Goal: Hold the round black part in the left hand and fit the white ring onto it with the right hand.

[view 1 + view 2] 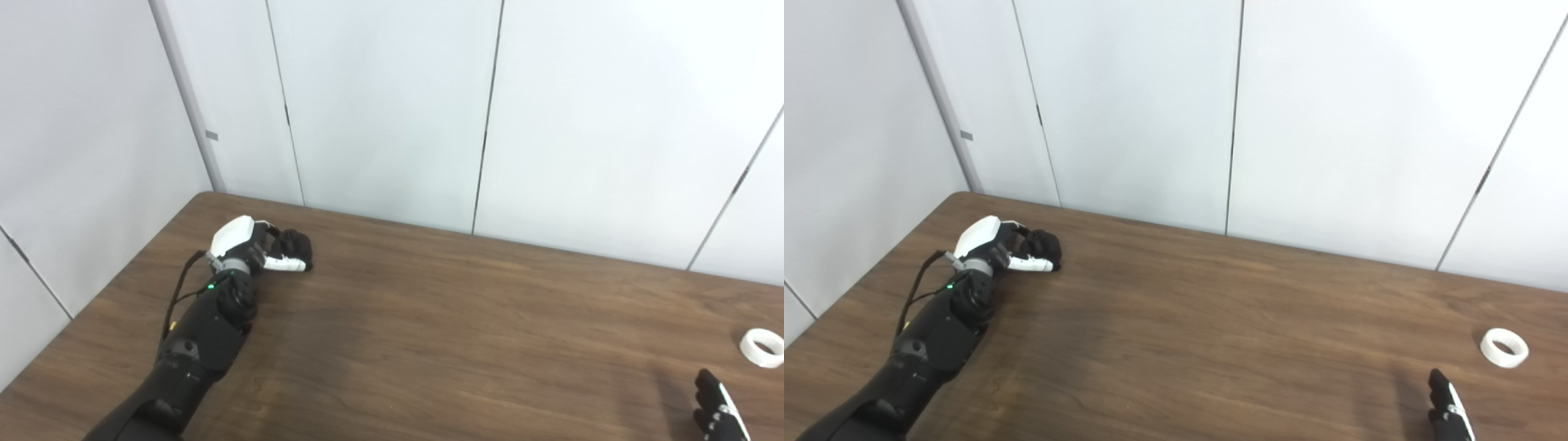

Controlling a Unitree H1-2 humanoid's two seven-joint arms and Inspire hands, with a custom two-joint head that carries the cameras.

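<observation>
**Obs 1:** Right robot hand [1448,409] enters at the bottom edge, only the fingers [710,384] in view; cannot tell whether it is spread or closed. White ring [1504,347] lies flat on the table [1213,343] just beyond it, not touching.

**Obs 2:** And the left side?

**Obs 1:** Left robot hand [260,248] rests far across, near the table's back left corner, fingers curled round the round black part [296,246] (dark on dark, outline hard to separate).

**Obs 2:** Surfaces?

**Obs 1:** Table is brown wood grain, matt. Ring is smooth, white, short-walled and hollow. Pale wall panels [380,110] stand behind the far edge.

**Obs 2:** Clearance?

**Obs 1:** Wide bare tabletop between the two hands. Ring sits near the right edge.
</observation>
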